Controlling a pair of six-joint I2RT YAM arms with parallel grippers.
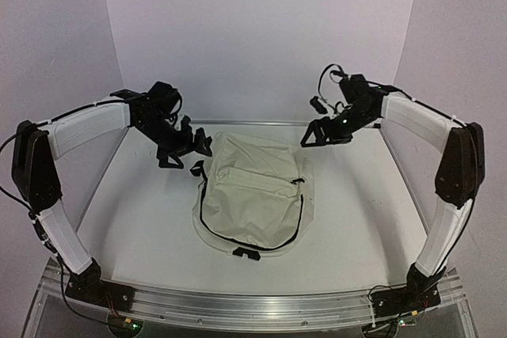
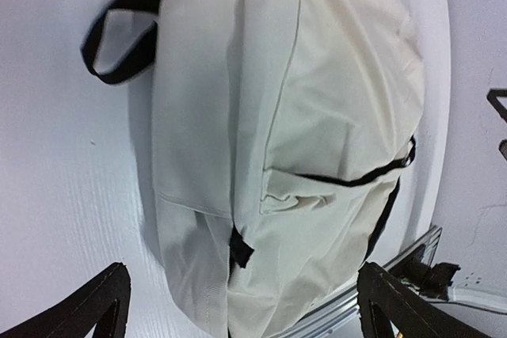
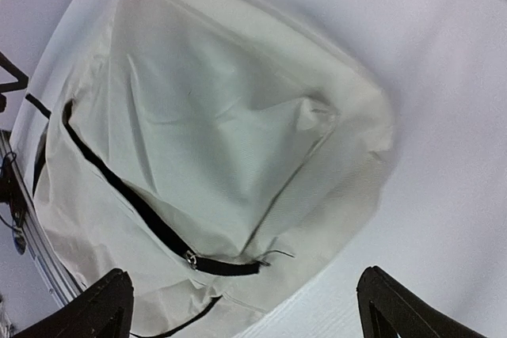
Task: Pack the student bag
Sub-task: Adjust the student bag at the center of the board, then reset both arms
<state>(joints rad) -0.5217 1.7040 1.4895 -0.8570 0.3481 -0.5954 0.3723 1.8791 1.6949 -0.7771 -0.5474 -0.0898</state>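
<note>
The student bag [image 1: 252,194], cream-beige fabric with black zipper lines, lies flat in the middle of the white table. My left gripper [image 1: 187,152] hovers above its far left corner, open, with nothing between the fingers. In the left wrist view the bag [image 2: 301,132] fills the frame below the gripper [image 2: 242,306], and a black strap loop [image 2: 123,41] sticks out at the upper left. My right gripper [image 1: 325,134] hangs open over the far right corner. In the right wrist view the bag [image 3: 214,140] shows a black zipper [image 3: 119,187] with its metal slider [image 3: 190,256] near the gripper [image 3: 242,306].
The white table [image 1: 356,211] ends in an aluminium rail [image 1: 253,302] along the near edge, where both arm bases are bolted. Pale walls close in the back and both sides. A black buckle [image 1: 245,253] lies at the bag's near end.
</note>
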